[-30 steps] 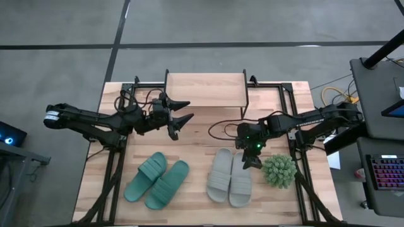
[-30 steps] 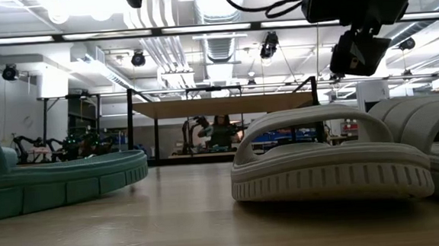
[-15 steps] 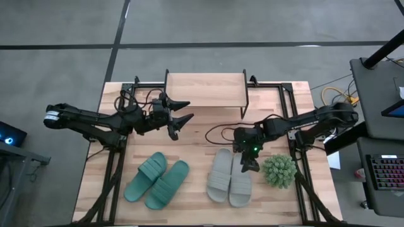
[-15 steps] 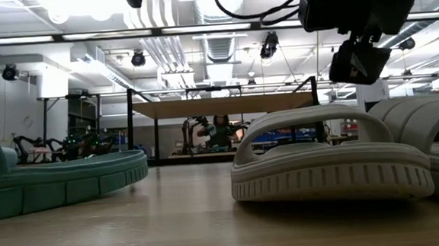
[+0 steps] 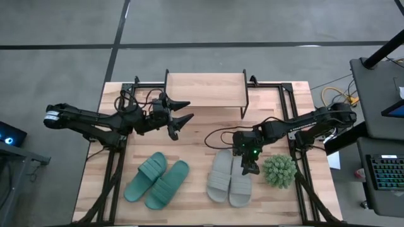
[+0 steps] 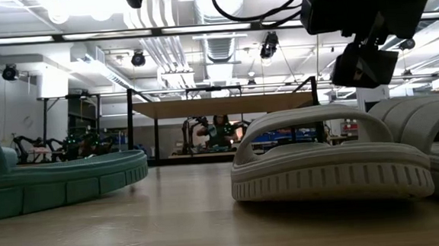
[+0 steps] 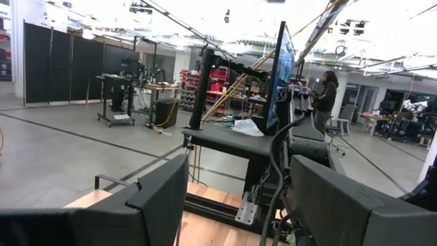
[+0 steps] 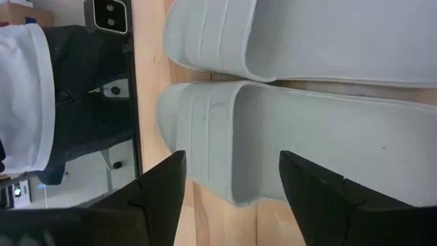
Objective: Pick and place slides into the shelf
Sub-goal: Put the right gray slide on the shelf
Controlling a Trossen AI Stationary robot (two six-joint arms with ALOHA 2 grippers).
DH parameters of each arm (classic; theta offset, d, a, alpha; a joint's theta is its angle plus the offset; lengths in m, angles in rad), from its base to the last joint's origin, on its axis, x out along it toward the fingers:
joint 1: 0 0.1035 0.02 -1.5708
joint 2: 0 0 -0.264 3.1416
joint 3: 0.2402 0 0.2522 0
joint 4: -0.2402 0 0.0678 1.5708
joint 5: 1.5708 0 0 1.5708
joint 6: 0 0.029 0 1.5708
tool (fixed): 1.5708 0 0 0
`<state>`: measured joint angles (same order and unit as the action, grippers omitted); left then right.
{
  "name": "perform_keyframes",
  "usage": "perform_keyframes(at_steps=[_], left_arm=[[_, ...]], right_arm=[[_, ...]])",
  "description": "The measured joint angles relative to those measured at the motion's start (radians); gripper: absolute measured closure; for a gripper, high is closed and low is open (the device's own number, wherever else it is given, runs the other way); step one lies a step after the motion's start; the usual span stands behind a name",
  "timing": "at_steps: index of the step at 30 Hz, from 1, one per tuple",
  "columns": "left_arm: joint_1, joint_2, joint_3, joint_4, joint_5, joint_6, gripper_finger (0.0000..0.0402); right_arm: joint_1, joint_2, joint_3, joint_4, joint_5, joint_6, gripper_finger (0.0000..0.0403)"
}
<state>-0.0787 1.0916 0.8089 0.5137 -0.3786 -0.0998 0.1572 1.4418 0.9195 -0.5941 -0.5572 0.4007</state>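
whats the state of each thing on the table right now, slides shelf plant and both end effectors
grey-white slides: flat on the table, side by side, not gripped
teal slides: flat on the table, side by side, untouched
shelf: upright at the table's far edge, top bare
plant ball: on the table beside the grey-white pair
left end effector: open, empty, away from the slides
right end effector: open, over the grey-white pair, holding nothing

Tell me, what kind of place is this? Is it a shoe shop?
Probably not a shop. It looks like a robot lab or workshop: two robot arms work at a wooden table, ducts and lights hang overhead, and more equipment racks stand on a big open floor.
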Motion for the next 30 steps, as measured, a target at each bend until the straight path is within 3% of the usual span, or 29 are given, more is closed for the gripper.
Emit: perform_keyframes(at_steps=[15, 30], left_arm=[[0.0, 0.0, -0.007, 0.0, 0.0, -0.002, 0.0158], [0.0, 0.0, -0.012, 0.0, 0.0, -0.002, 0.0158]], right_arm=[[0.045, 0.0, -0.027, 0.015, 0.008, 0.027, 0.0177], [0.096, 0.0, -0.099, 0.15, 0.008, 0.15, 0.0177]])
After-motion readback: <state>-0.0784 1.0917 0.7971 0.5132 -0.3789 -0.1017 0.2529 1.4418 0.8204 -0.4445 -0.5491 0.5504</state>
